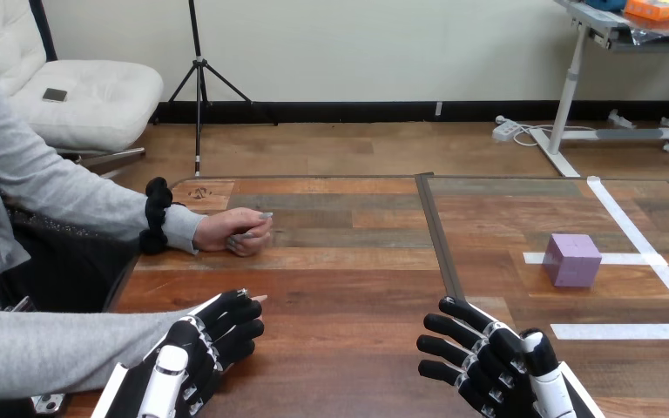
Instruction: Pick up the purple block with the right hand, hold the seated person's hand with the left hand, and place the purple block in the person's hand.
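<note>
The purple block (572,259) sits on the wooden surface (348,287), over on the right side. It rests flat on top of a short strip of white tape (631,259). Nothing is touching it. More white tape runs past it on the right, and another strip lies nearer the robot.

The right hand (498,361) is near the bottom of the view. It is closer to the robot than the block and a little to the left of it, and it is well apart from the block. Its fingers (453,326) are spread out and only a little bent. This hand is released and holds nothing.

The left hand (199,344) is at the bottom left. It lies over the person's near hand (259,299), which comes in from the left side in a grey sleeve (52,348). Just a fingertip of that hand peeks out past the robot's hand. I cannot tell if the left hand is grasping it or only lying on top of it.

The person's far hand (239,232) is farther up on the left side. It is curled into a fist and rests on the surface. It is apart from both robot hands and well apart from the block.

A dark line (435,235) runs down the middle of the surface. The block is to the right of it. The left hand and both of the person's hands are to the left of it.
</note>
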### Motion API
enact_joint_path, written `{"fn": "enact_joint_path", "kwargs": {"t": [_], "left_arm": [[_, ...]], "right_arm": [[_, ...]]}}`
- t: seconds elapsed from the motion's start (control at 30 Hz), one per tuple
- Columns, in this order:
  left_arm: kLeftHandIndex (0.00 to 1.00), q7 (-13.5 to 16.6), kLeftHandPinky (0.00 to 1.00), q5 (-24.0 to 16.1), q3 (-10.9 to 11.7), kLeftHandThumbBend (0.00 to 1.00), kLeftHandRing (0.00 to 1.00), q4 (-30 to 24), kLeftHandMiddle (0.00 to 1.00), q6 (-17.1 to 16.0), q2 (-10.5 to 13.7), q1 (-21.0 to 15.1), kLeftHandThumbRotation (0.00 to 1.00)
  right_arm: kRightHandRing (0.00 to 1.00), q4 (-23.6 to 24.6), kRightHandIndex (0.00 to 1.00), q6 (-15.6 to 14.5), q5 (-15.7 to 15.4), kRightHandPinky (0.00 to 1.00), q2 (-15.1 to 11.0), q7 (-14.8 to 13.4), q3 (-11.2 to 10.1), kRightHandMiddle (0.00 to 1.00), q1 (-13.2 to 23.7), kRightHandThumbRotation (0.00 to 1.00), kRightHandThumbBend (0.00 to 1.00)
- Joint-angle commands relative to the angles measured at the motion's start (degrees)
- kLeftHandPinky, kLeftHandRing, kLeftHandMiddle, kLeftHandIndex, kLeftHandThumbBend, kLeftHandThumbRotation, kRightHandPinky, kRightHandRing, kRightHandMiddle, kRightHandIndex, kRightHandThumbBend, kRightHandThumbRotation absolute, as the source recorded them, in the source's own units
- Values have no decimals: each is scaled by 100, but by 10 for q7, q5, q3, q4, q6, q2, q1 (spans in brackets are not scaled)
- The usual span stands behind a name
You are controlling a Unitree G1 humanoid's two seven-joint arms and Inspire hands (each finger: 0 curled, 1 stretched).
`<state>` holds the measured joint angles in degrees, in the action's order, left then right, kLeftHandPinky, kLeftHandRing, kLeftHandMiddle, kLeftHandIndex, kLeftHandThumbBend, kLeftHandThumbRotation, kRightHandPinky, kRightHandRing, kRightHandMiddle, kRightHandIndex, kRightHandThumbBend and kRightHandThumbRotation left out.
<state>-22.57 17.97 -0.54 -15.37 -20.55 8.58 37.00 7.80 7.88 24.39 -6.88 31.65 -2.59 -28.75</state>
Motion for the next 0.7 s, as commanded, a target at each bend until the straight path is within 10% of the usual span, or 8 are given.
{"fn": "enact_joint_path", "kwargs": {"t": [0.0, 0.67], "left_arm": [[80, -4, 84, 9, 3, 37, 82, -28, 82, -4, 2, -33, 99], [80, 1, 83, -4, 2, 40, 82, -33, 82, -3, 2, -29, 100]], "right_arm": [[80, 33, 82, 6, 1, 77, -3, 0, 2, 82, 26, 82, 77], [80, 31, 82, 12, -5, 75, -5, 0, 2, 82, 21, 82, 75]]}}
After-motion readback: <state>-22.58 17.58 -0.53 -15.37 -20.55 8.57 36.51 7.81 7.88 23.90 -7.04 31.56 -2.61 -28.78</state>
